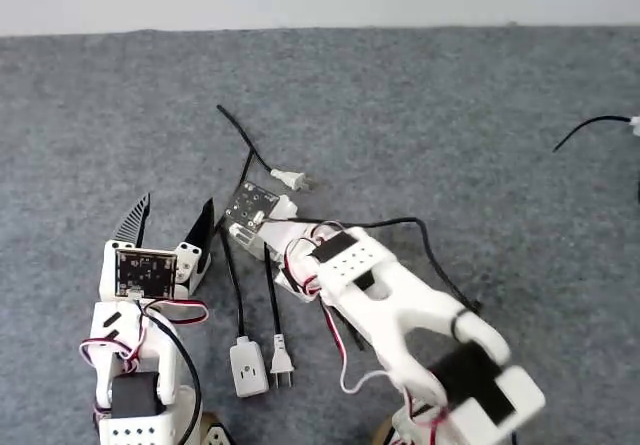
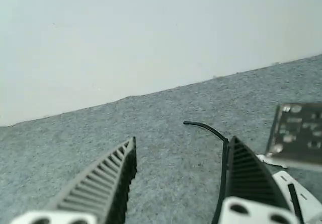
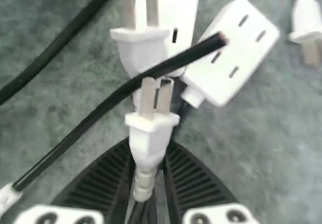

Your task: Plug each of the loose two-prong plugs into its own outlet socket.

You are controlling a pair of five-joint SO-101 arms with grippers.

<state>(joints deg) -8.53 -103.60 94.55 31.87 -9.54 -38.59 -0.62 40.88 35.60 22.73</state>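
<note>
The right gripper (image 3: 148,151) pinches a white two-prong plug (image 3: 148,131) by its body, its black ridged fingers (image 3: 193,183) pressed against both sides. The prongs point straight away from the wrist. Just ahead of the prong tips lies a second white plug (image 3: 139,35), its own prongs also facing away, and it rests against a narrow white outlet socket (image 3: 176,2). Beside these, tilted, sits a broader white outlet block (image 3: 234,53) with its slots facing up. A black cord (image 3: 100,108) crosses diagonally behind the held plug's prong tips, its cut end near the outlet block.

In the high view the right arm (image 1: 400,310) stretches from the lower edge toward the middle of the grey carpet (image 1: 450,115).

The left gripper (image 1: 178,205) sits off to the side of that cluster, its fingers spread wide with nothing between them. Near the lower edge a corded outlet socket (image 1: 248,365) and a corded plug (image 1: 282,358) lie side by side, between the two arms. Another loose plug (image 1: 289,177) lies just beyond the right arm's wrist.
</note>
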